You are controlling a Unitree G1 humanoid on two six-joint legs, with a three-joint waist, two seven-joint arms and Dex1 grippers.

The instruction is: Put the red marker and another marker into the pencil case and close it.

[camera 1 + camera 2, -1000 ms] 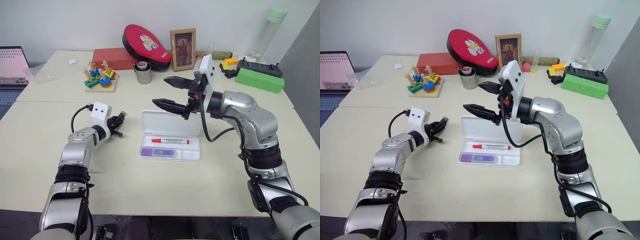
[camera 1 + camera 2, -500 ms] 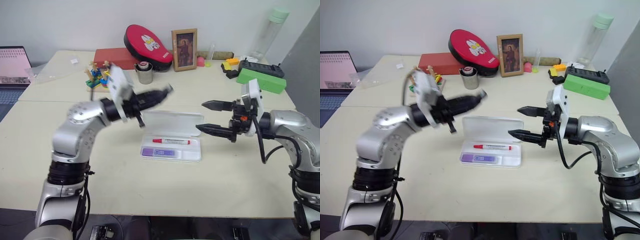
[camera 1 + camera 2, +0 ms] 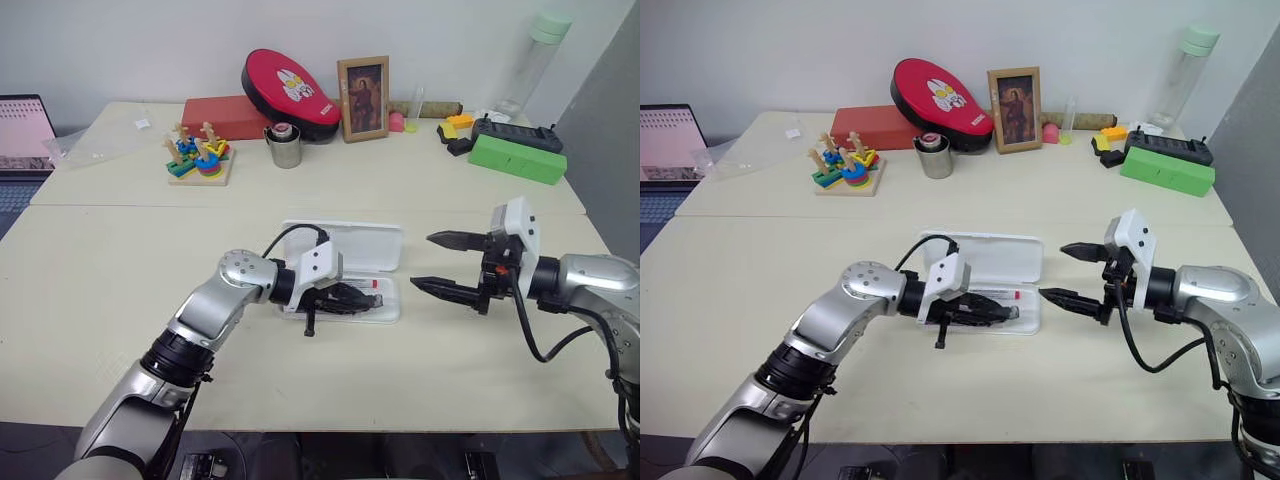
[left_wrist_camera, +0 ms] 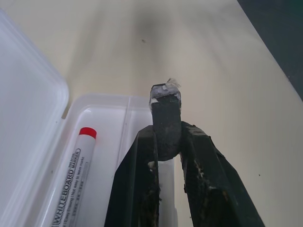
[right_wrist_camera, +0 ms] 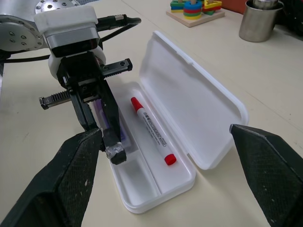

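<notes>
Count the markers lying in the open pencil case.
2. The red marker lies in the long compartment beside the lid; the lilac marker lies next to it, mostly hidden under the left gripper. More could be hidden.

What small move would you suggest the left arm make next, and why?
Probably lower the left end effector slightly and open it, dropping the small black piece it grips into the pencil case. It hangs over the tray's empty end. The red marker and lilac highlighter already lie inside, and the lid can't shut while that arm is over the tray.
</notes>
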